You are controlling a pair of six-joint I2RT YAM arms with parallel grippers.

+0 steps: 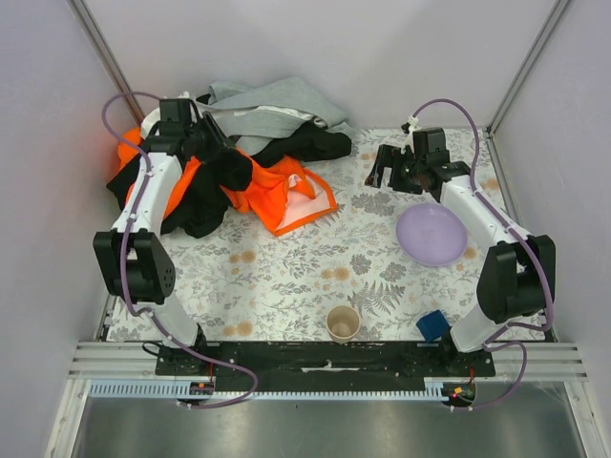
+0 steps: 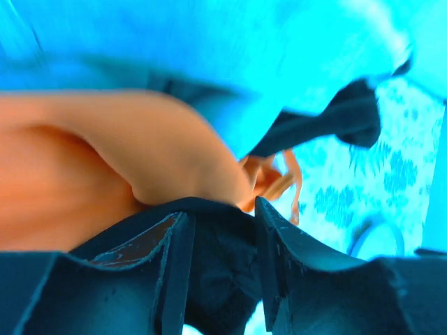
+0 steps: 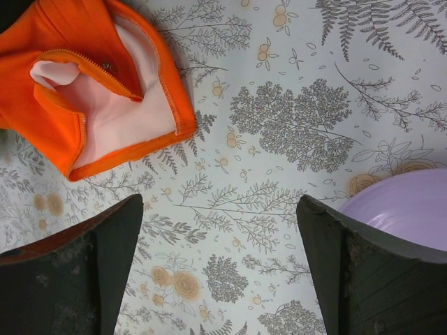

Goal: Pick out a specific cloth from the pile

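Note:
The pile (image 1: pixel 239 162) lies at the back left: an orange garment with white trim (image 1: pixel 282 191), black garments (image 1: pixel 200 205) and a grey garment (image 1: pixel 272 100). No yellow-green cloth shows in any view; it is hidden or out of view. My left gripper (image 1: pixel 208 143) is over the pile, part open around a fold of black garment (image 2: pixel 223 272) that sits between its fingers (image 2: pixel 174 265); orange fabric (image 2: pixel 105 160) is right behind it. My right gripper (image 1: pixel 387 172) is open and empty above the bare tablecloth (image 3: pixel 220 272), to the right of the orange garment's corner (image 3: pixel 70 42).
A purple plate (image 1: pixel 431 234) sits at the right, its rim in the right wrist view (image 3: pixel 405 209). A paper cup (image 1: pixel 343 322) and a small blue object (image 1: pixel 431 325) stand near the front edge. Walls close in at the back and sides.

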